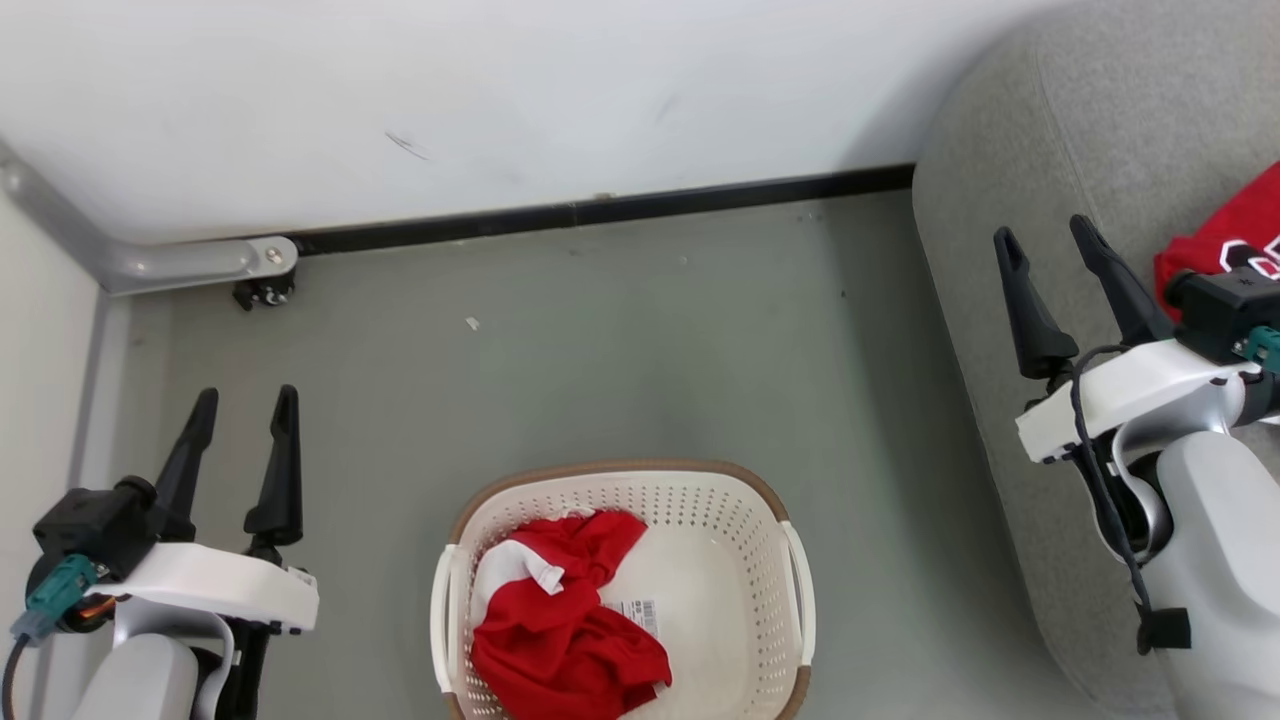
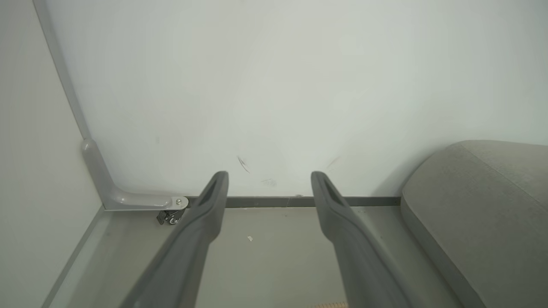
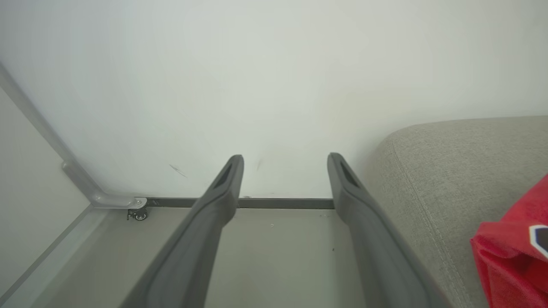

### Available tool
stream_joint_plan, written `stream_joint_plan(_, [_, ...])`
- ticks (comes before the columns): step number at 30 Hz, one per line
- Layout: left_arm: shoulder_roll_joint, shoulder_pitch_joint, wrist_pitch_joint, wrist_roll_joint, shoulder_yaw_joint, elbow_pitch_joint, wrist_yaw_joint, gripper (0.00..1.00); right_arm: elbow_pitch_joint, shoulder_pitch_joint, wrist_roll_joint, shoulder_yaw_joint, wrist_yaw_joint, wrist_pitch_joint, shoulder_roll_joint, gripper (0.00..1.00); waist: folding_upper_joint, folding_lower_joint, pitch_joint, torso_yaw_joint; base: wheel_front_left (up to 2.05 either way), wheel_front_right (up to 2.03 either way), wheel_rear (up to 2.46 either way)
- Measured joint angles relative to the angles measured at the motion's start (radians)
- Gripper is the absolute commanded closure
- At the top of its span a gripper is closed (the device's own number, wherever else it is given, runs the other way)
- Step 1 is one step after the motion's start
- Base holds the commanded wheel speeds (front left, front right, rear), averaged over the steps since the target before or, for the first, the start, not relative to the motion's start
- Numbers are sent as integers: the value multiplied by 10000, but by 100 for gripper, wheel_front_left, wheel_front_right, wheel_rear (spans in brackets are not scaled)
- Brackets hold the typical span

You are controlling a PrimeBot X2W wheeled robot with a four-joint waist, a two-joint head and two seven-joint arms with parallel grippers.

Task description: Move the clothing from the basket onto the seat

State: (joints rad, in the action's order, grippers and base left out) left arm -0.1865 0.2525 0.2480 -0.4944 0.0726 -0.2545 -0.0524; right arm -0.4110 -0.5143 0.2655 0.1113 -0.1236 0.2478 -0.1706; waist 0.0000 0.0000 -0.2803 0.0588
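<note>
Head cam looks steeply down on the basket (image 1: pixel 700 505). Both wrist cams sit low, facing the wall (image 2: pixel 274 85) past their fingers (image 2: pixel 209 214), sharing the sofa (image 2: pixel 479 205) on the right.

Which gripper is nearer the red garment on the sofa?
Right. The right gripper is over the sofa beside the garment; the left gripper is across the floor, past the basket.

Two red garments: the basket garment (image 1: pixel 570 620) and the sofa garment (image 1: pixel 1225 235). There is one basket (image 1: pixel 620 470) and one sofa (image 1: pixel 1000 200). Two pairs of jaws, one on the left gripper (image 1: pixel 247 394) and one on the right gripper (image 1: pixel 1044 229). One caster wheel (image 1: pixel 262 292).
</note>
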Motion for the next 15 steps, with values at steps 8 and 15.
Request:
stream_joint_plan(8, [105,-247,4,15,153,-215,-213,0,849,505,35,-686,2,17,-121,0,0,0,550,-284,0,0,0])
stream_joint_plan(15, [148,-512,13,79,192,-330,-309,0,1446,1542,33,-1258,2,27,-35,0,0,0,1027,-435,0,0,0])
